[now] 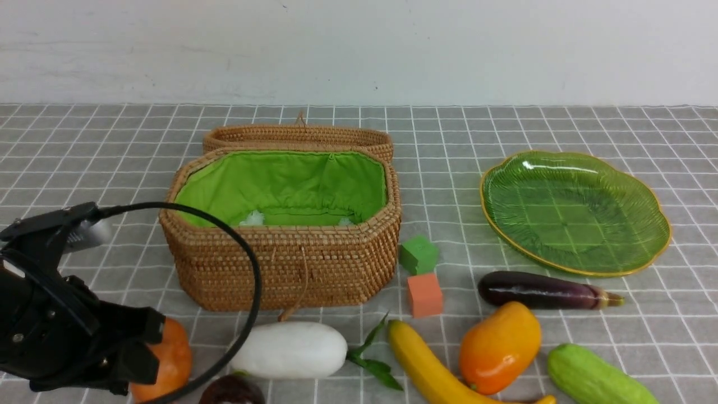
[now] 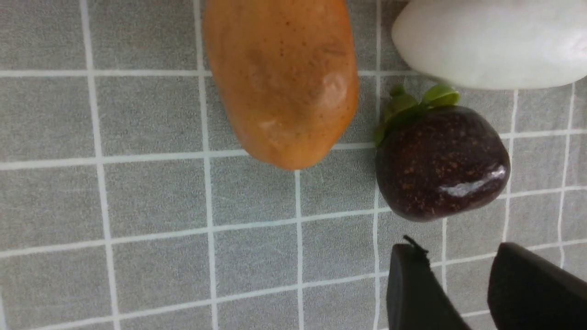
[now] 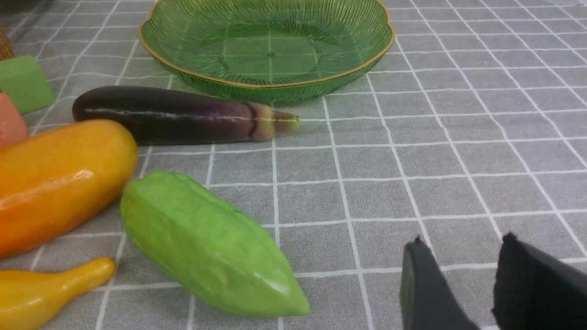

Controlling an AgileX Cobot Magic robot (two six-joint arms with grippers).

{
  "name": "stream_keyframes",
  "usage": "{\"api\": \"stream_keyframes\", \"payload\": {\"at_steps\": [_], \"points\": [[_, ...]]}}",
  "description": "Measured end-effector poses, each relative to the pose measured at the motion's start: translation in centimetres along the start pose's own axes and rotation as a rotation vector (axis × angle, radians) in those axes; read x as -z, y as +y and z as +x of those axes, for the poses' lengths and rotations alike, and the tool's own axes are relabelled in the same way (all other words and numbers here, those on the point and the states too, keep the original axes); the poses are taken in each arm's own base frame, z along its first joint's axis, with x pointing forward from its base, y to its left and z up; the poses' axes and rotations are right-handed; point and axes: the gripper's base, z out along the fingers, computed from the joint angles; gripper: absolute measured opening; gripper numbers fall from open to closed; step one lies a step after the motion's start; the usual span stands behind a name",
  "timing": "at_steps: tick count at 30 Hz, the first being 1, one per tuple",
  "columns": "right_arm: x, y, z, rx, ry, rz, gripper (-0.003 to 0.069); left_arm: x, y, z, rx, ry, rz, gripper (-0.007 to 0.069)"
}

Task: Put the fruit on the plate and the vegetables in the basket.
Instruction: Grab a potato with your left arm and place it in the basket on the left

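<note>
**Produce lined up along the near edge, both end effectors empty**

The basket point(image 1: 280, 264) stands left of centre on the grey checked tabletop point(image 1: 112, 157). Its woven lid point(image 1: 297, 137) is folded back behind it and its bright green lining is exposed, with a few white bits showing at the bottom. The green glass plate point(image 1: 572, 213) sits well to the right of the basket, gold-rimmed and bare.

Between the two, just off the basket's right corner, sit a green cube point(image 1: 418, 254) and an orange cube point(image 1: 424, 294), the orange one nearer the camera.

The eggplant point(image 1: 538, 290) lies just in front of the plate with its stem pointing right. Nearer the camera lie the mango point(image 1: 499, 345), the banana point(image 1: 426, 365) to its left and the cucumber point(image 1: 594, 379) to its right. The radish point(image 1: 289, 349) rests in front of the basket, leaves trailing toward the banana.

At the near left, the potato point(image 2: 284, 78) and the dark maroon fruit point(image 2: 440, 162) lie side by side and slightly apart. The maroon fruit's green calyx sits close under the radish.

The left arm point(image 1: 56, 336) hangs over this corner and partly hides the potato in the front view. The left end effector point(image 2: 458, 261) is spread with nothing between its fingers, close to the maroon fruit but not touching it.

The right end effector point(image 3: 461, 256) is likewise spread and empty. It hovers over bare cloth beside the cucumber, with the eggplant and the plate beyond it.
</note>
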Motion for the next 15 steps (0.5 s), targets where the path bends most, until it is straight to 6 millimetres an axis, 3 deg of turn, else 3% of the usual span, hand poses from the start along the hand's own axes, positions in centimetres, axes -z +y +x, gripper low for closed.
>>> {"api": "stream_keyframes", "payload": {"at_steps": [10, 15], "points": [[0.0, 0.0, 0.0, 0.000, 0.000, 0.000, 0.0242, -0.2, 0.8, -1.7, 0.011, -0.164, -0.088, 0.0283], [0.0, 0.0, 0.0, 0.000, 0.000, 0.000, 0.0242, -1.8, 1.5, -2.6, 0.040, -0.158, -0.133, 0.0413]]}}
